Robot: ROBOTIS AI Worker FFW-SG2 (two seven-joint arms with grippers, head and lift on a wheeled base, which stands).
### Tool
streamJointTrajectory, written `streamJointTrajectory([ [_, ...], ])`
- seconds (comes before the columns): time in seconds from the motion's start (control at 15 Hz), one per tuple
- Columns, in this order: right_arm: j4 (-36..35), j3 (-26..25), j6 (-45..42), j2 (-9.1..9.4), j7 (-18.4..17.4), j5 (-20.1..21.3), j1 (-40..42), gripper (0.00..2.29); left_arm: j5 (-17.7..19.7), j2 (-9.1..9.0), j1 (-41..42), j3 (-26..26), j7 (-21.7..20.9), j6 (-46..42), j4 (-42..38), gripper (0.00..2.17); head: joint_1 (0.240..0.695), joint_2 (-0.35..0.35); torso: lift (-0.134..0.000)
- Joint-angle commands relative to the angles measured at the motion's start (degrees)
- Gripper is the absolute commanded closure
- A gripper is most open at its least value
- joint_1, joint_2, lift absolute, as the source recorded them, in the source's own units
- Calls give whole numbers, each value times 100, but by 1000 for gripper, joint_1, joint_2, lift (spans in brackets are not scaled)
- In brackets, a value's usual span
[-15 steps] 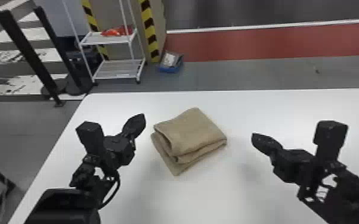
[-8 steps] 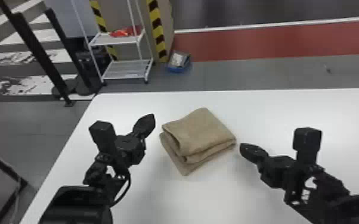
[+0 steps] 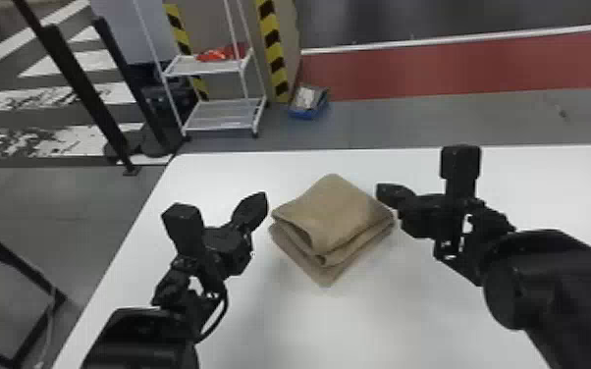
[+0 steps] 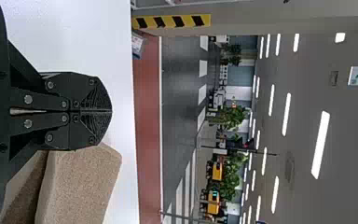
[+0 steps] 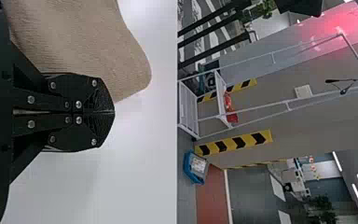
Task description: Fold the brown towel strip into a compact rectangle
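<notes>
White shelf rack (image 3: 213, 70) beside striped post (image 3: 272, 50), red floor band (image 3: 432, 68).

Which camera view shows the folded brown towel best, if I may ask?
The head view: the folded brown towel shows nearly whole there, layered edges included. Both wrist views show part of it, cut off by the picture's edge.

The towel (image 3: 335, 211) is brown. The surface (image 3: 338, 324) is white. Both the left pincer (image 3: 253, 208) and the right pincer (image 3: 391, 195) are black. Yellow and black stripes mark the pillar (image 3: 289, 49).
</notes>
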Motion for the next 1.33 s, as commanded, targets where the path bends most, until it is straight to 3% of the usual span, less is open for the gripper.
streamJointTrajectory([
  [0.0, 339, 10, -540, 68, 84, 25, -266, 1943, 10, 39, 8, 14, -6, 0, 10, 1983, 695, 252, -123],
  [0.13, -346, -201, -399, -8, 199, -19, 244, 1943, 19, 109, -88, 14, -6, -35, 203, 1983, 695, 249, -123],
  [0.33, -1717, -983, -188, -605, 295, -151, 1342, 1943, -43, 215, -457, -100, -146, -334, 845, 1983, 695, 241, -123],
  [0.47, -2429, -1730, -206, -904, 471, -617, 2037, 1943, -245, 285, -730, -206, -182, -492, 1267, 1983, 695, 200, -123],
  [0.6, -2745, -2530, -258, -948, 717, -1118, 2599, 1943, -280, 294, -976, -206, -313, -580, 1636, 1983, 695, 118, -123],
  [0.8, -2763, -3233, -294, -948, 902, -1364, 2881, 1943, -552, 302, -1117, -214, -375, -545, 1820, 1983, 695, 47, -123],
  [0.93, -2745, -3365, -311, -948, 972, -1373, 2933, 1943, -596, 329, -1152, -206, -445, -299, 1838, 1983, 695, -8, -123],
  [1.27, -2578, -3348, -487, -948, 1122, -1452, 2907, 1943, -772, 338, -853, -188, -551, 861, 1143, 1983, 695, -28, -123],
])
